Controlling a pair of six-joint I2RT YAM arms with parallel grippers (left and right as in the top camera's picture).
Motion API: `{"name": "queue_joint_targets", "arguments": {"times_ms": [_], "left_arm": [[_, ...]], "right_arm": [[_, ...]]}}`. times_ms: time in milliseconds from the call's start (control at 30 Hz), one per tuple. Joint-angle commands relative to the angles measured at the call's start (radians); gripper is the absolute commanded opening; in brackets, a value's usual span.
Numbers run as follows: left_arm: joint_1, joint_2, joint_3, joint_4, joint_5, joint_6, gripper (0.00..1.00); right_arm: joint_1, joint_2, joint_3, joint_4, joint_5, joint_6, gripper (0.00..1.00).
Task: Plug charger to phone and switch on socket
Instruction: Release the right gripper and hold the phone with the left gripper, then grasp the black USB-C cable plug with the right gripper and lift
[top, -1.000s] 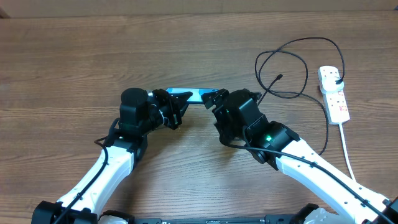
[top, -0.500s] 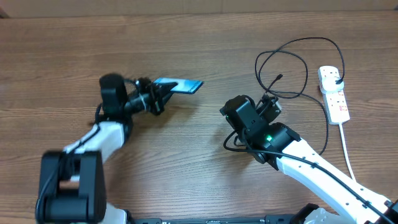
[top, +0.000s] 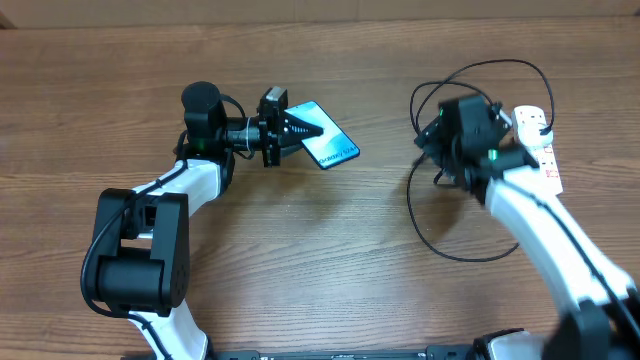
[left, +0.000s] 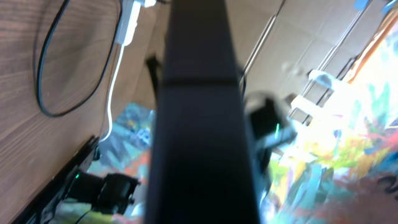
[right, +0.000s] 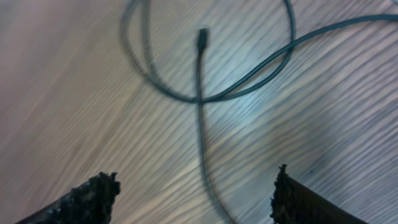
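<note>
Left gripper (top: 287, 131) is closed on the slim teal-screened smartphone (top: 330, 148), held tilted, presumably so its port is exposed. Right gripper (right: 193, 190), spread wide, is poised over the connector tip (right: 203, 34) of the thin black charger cable (right: 200, 124), near the white power strip (top: 538, 150).

- Slim dark-edged smartphone (top: 328, 147), teal screen with dark lettering: one end pinched in my left pincer (top: 298, 131), angled, screen up.
- Thin black charger cable (top: 497, 63): loose loops on the wood, small connector tip (right: 203, 36) lying free.
- White elongated power strip (top: 551, 175), red markings: flat at far right.
</note>
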Motion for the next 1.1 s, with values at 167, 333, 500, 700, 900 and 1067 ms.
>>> {"name": "queue_joint_targets", "arguments": {"times_ms": [167,333,500,700,900,1067], "left_arm": [[0.002,0.005,0.028,0.011,0.085,0.035,0.04],[0.002,0.005,0.028,0.011,0.101,0.035,0.04],[0.002,0.005,0.028,0.011,0.101,0.035,0.04],[0.002,0.005,0.028,0.011,0.085,0.035,0.04],[0.002,0.005,0.028,0.011,0.097,0.035,0.04],[0.002,0.005,0.028,0.011,0.097,0.035,0.04]], "right_arm": [[-0.059,0.360,0.322,-0.092,-0.001,-0.162,0.64],[-0.058,0.457,0.364,0.002,0.068,-0.161,0.63],[-0.059,0.528,0.364,0.067,0.119,-0.161,0.61],[-0.058,0.581,0.362,0.068,0.130,-0.161,0.54],[-0.058,0.632,0.360,0.050,0.130,-0.161,0.54],[-0.057,0.637,0.360,0.002,0.120,-0.161,0.33]]}}
